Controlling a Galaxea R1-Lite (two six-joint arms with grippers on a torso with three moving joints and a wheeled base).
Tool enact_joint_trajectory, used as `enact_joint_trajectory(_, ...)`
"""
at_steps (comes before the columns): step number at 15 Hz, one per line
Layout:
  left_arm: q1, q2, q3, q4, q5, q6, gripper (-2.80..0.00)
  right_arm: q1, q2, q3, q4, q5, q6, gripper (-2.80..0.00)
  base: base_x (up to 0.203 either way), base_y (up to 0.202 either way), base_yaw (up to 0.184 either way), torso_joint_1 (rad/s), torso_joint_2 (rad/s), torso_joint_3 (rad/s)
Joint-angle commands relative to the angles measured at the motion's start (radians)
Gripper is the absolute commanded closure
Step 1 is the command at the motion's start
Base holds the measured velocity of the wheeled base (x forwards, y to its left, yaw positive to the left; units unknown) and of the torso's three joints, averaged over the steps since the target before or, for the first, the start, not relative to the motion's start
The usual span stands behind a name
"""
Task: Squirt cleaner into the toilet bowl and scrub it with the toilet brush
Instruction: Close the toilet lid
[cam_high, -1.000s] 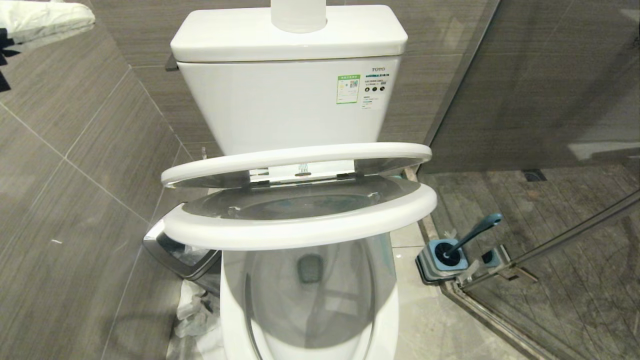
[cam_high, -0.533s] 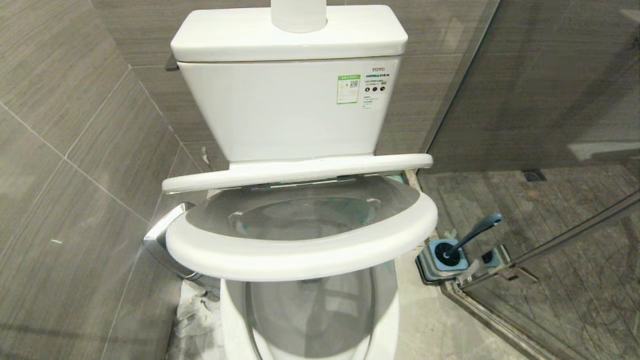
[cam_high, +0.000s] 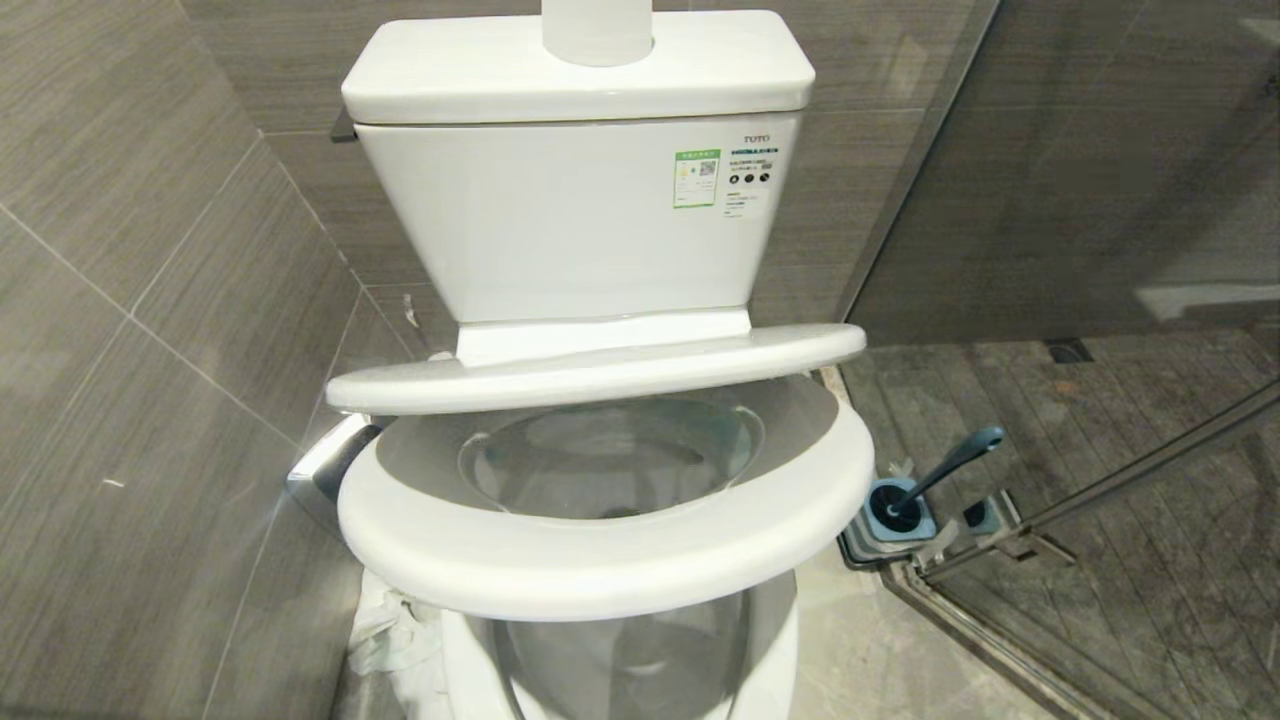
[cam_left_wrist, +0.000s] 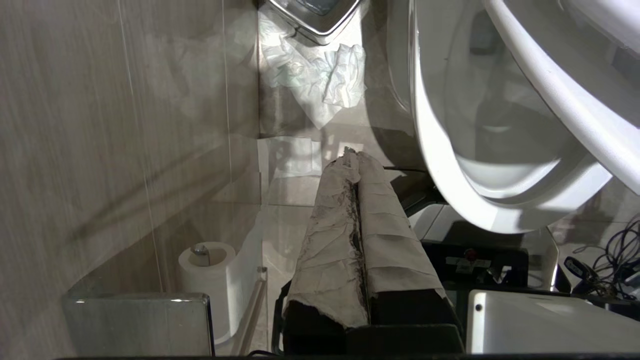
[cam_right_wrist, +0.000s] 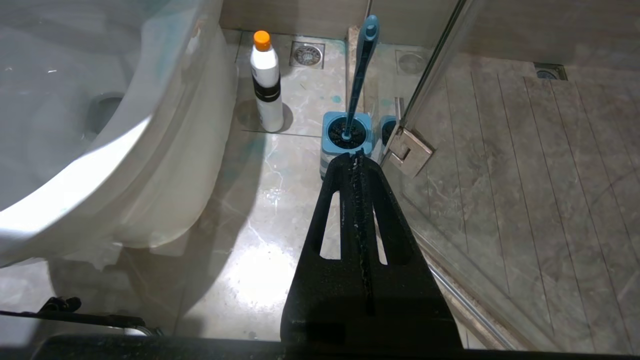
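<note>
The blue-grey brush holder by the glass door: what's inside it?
The toilet brush stands in the holder, its blue handle leaning out and its black bristle head seated in the opening. Whatever lies beneath the head is covered.

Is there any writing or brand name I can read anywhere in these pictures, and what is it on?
"TOTO": on the toilet tank, above its small stickers.
Green-bordered sticker on the tank: print too small to read.
Cleaner bottle: dark label band, no text legible.
Nothing else readable.
</note>
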Motion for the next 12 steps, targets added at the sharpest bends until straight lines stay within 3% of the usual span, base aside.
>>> enact_joint_trajectory(1, -0.005, -0.007, 0.004, -0.002, 0.002, -0.002, 0.00, 0.000, 0.002, 0.000, -0.001, 0.001, -0.001, 0.00, 0.000, 0.000, 0.000, 0.000, 0.00, 0.000)
enact_joint_trajectory(7, -0.007, 0.002, 0.038, -0.106, 0.000, -0.001, 0.00, 0.000, 0.002, 0.000, -0.001, -0.001, -0.001, 0.00, 0.000, 0.000, 0.000, 0.003, 0.00, 0.157)
enact_joint_trajectory(12, -0.036, 0.009, 0.036, -0.117, 0.002, 0.014, 0.00, 0.000, 0.002, 0.000, -0.001, 0.001, -0.001, 0.00, 0.000, 0.000, 0.000, 0.001, 0.00, 0.195)
